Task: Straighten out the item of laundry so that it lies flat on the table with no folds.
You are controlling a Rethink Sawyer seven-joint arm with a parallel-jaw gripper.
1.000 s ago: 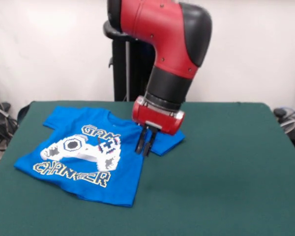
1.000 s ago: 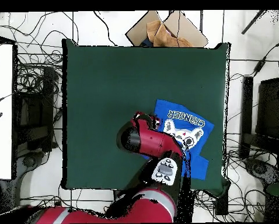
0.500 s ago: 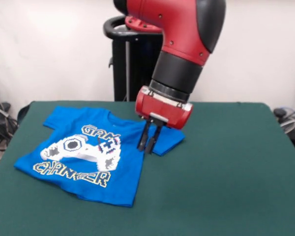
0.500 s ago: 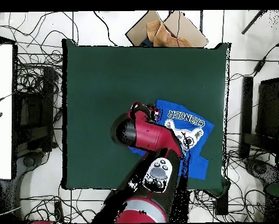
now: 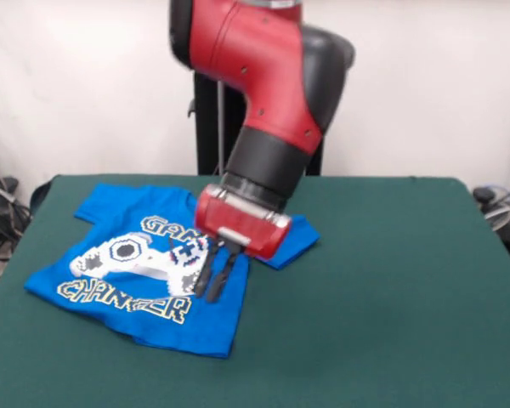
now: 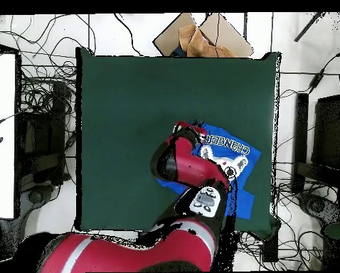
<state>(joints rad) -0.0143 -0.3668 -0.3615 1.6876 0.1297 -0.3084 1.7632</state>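
Note:
The bright blue T-shirt (image 5: 136,280) with the white-grey controller print and the words "GAME CHANGER" lies spread on the left part of the dark green table (image 5: 382,306). Its right sleeve (image 5: 299,242) sticks out to the right behind the arm. My gripper (image 5: 212,291) hangs from the red and black arm, fingers close together and pointing down onto the shirt's right side beside the print. In the overhead view the arm covers the left part of the shirt (image 6: 233,158), and the gripper shows at the arm's end.
A black pedestal (image 5: 211,127) stands behind the table's far edge. Cables lie on the floor around the table (image 6: 130,92). A cardboard box (image 6: 201,35) sits past the table's top edge in the overhead view.
My gripper has moved left and toward the camera, from the sleeve area onto the shirt's body next to the print. The shirt's outline looks nearly the same.

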